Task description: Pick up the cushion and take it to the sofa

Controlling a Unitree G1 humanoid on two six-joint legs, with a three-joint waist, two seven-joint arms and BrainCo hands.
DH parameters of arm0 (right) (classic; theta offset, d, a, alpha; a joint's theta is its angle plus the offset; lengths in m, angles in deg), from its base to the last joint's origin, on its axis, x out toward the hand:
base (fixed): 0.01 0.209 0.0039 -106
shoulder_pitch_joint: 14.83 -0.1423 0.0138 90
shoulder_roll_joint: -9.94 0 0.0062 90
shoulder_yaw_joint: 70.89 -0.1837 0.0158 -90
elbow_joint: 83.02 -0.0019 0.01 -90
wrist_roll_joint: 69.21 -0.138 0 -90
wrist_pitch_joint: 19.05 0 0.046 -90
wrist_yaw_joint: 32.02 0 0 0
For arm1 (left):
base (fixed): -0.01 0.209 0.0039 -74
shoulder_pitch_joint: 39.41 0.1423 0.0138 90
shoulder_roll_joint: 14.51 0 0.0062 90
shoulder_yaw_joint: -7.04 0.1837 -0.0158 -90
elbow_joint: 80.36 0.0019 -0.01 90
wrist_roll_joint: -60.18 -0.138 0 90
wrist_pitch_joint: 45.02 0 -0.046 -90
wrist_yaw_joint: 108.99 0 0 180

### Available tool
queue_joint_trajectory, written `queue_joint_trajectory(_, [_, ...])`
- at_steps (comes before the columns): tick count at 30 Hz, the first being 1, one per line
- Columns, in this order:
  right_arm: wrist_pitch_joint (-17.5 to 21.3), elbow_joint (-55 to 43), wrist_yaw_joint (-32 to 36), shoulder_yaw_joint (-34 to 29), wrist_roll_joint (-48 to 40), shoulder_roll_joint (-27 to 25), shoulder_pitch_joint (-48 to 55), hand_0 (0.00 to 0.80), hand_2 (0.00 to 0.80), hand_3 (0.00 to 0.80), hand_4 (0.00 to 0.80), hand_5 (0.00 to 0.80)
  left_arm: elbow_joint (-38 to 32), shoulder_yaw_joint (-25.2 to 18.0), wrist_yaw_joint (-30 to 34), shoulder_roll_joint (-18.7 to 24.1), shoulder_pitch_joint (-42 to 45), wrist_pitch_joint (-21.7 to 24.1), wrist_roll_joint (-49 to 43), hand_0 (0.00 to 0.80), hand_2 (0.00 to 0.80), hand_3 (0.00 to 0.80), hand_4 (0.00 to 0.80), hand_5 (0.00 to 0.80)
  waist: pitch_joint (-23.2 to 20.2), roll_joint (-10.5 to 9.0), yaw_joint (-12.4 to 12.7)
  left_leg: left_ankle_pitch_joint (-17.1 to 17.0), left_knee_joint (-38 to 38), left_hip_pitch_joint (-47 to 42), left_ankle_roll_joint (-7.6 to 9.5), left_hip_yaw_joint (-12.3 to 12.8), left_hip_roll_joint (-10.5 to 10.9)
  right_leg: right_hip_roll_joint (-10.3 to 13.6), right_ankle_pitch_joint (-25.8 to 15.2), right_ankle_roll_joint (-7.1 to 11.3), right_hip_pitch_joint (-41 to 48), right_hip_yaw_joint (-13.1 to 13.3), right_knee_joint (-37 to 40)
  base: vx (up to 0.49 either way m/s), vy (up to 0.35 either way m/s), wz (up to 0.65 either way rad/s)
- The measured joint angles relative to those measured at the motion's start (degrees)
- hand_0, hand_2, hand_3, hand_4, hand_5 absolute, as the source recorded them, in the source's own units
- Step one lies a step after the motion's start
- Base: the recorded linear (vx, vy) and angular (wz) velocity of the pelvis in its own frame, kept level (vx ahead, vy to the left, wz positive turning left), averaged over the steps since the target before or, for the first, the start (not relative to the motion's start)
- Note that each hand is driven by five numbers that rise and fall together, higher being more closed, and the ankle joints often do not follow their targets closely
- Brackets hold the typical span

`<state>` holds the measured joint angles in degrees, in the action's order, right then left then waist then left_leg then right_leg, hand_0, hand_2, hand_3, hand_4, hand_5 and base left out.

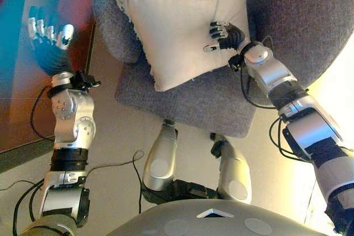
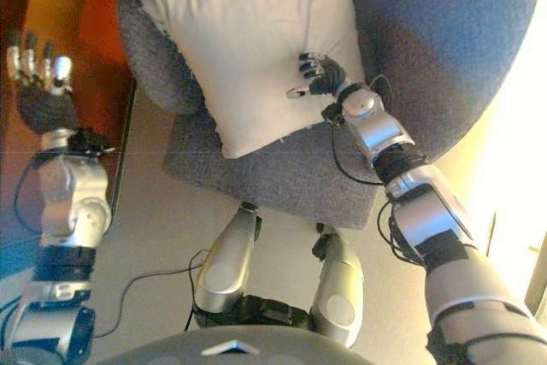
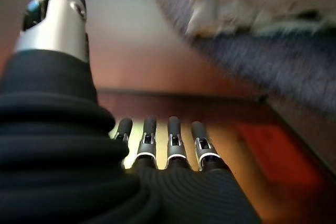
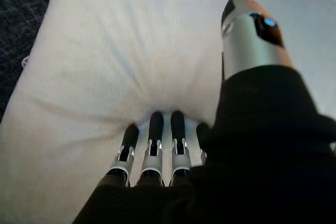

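Note:
A cream cushion [image 1: 177, 20] leans on the seat and back of a grey upholstered chair [image 1: 193, 100]. My right hand [image 1: 228, 36] lies against the cushion's right edge. In the right wrist view its fingers [image 4: 152, 145] run straight and their dark tips dent the cushion [image 4: 105, 66], while the thumb stands apart above the fabric. My left hand [image 1: 50, 40] is raised at the far left, well clear of the cushion, with straight spread fingers [image 3: 173, 145] and nothing in it.
A reddish-brown wooden surface [image 1: 22, 92] runs along the left under the left hand, its edge close to the chair's rounded arm [image 1: 113, 31]. Beige floor [image 1: 116, 147] lies between it and the chair. The chair's curved back [image 1: 310, 20] fills the right side.

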<state>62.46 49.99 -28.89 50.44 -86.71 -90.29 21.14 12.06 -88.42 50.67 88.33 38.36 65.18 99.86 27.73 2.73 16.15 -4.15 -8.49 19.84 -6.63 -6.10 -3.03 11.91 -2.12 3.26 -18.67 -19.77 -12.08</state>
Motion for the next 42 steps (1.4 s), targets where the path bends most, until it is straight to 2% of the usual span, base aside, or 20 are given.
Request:
queue_joint_trajectory(6, [-0.8,-0.1,0.0,-1.5,0.0,-0.8,0.4,0.000,0.000,0.000,0.000,0.000,-2.8,-0.9,2.0,0.7,3.2,0.5,3.5,0.000,0.000,0.000,0.000,0.000,0.0,0.04,1.2,0.0,0.0,0.0,0.13,-0.4,0.3,0.9,1.3,-0.24,-0.8,-0.5,-2.7,0.007,-0.021,0.06])
queue_joint_trajectory(13, [-0.8,-2.3,-0.1,-3.8,-0.1,-2.3,2.8,0.000,0.000,0.000,0.000,0.000,-6.4,-1.0,13.8,0.7,5.1,0.3,5.2,0.000,0.000,0.000,0.000,0.000,-0.1,0.18,2.1,-0.3,0.2,-0.4,0.33,-0.5,0.5,1.2,1.9,0.20,-0.3,-1.2,-3.1,-0.001,0.004,0.05])
queue_joint_trajectory(18, [-0.4,-8.3,-0.4,-5.0,-1.6,-1.6,10.0,0.000,0.000,0.000,0.000,0.000,-7.6,1.8,18.3,0.2,4.7,-1.4,8.3,0.000,0.000,0.000,0.000,0.000,-0.4,0.51,1.3,-0.3,2.1,-5.0,0.45,-0.3,0.5,0.9,1.6,0.67,4.5,-1.3,-0.7,0.038,0.032,0.01])
queue_joint_trajectory(22, [0.7,-15.5,0.0,-6.2,-4.7,0.8,16.6,0.000,0.000,0.000,0.000,0.000,-6.8,5.7,18.0,-0.9,4.6,-3.4,5.2,0.000,0.000,0.000,0.000,0.000,-1.1,0.66,-1.0,-0.1,4.0,-9.3,0.75,0.2,0.4,0.4,1.1,1.35,9.2,-1.3,2.2,0.116,0.058,-0.01])
queue_joint_trajectory(26, [3.0,-24.9,2.0,-8.4,-4.7,3.4,27.2,0.000,0.000,0.000,0.000,0.000,-5.3,9.3,18.3,-4.1,5.8,-6.5,3.5,0.000,0.000,0.000,0.000,0.000,-6.5,0.83,-3.1,0.2,6.4,-12.6,1.33,1.4,0.4,-0.3,-0.5,1.99,12.9,-0.9,6.8,0.147,0.029,-0.09])
queue_joint_trajectory(29, [4.1,-27.4,4.1,-10.5,-4.7,3.6,34.3,0.000,0.000,0.000,0.000,0.000,-4.5,11.3,19.0,-5.7,7.5,-7.6,1.7,0.000,0.000,0.000,0.000,0.000,-10.9,0.40,-5.1,0.4,8.6,-16.2,1.60,3.4,0.3,-1.0,-1.3,2.62,17.1,-0.3,10.8,0.162,0.020,-0.05])
queue_joint_trajectory(33, [6.7,-29.1,6.6,-17.3,-5.2,3.8,44.3,0.000,0.000,0.000,0.000,0.000,-2.8,11.5,22.3,-6.8,11.4,-8.6,1.6,0.000,0.000,0.000,0.000,0.000,-16.5,-1.30,-8.2,0.4,12.1,-21.0,1.60,7.4,-0.4,-2.4,-1.9,2.98,21.4,2.0,15.3,0.097,0.004,-0.17])
queue_joint_trajectory(36, [7.9,-31.7,7.8,-21.9,-5.2,4.2,51.2,0.000,0.000,0.000,0.000,0.000,-1.3,11.2,24.9,-7.7,14.8,-9.4,1.6,0.000,0.000,0.000,0.000,0.000,-18.8,-2.28,-11.1,0.6,13.5,-23.7,1.35,8.6,-0.7,-2.9,-2.1,3.03,23.8,2.6,17.2,0.059,0.006,-0.19])
queue_joint_trajectory(40, [9.5,-34.1,8.5,-27.2,-7.4,5.9,58.0,0.000,0.000,0.000,0.000,0.000,0.7,10.2,26.5,-8.1,19.6,-9.8,-0.1,0.000,0.000,0.000,0.000,0.000,-20.0,-2.82,-14.1,1.4,13.5,-25.6,1.15,10.9,-1.2,-3.5,-2.1,2.99,24.2,4.9,17.2,0.029,0.011,-0.26])
queue_joint_trajectory(42, [9.8,-34.4,8.5,-29.5,-9.2,6.5,61.4,0.000,0.000,0.000,0.000,0.000,1.6,8.9,27.0,-8.8,21.5,-9.8,-0.7,0.000,0.000,0.000,0.000,0.000,-20.4,-2.93,-14.4,1.6,13.5,-26.2,1.05,11.9,-1.5,-3.7,-2.1,2.89,24.3,5.7,17.2,0.004,0.020,-0.23])
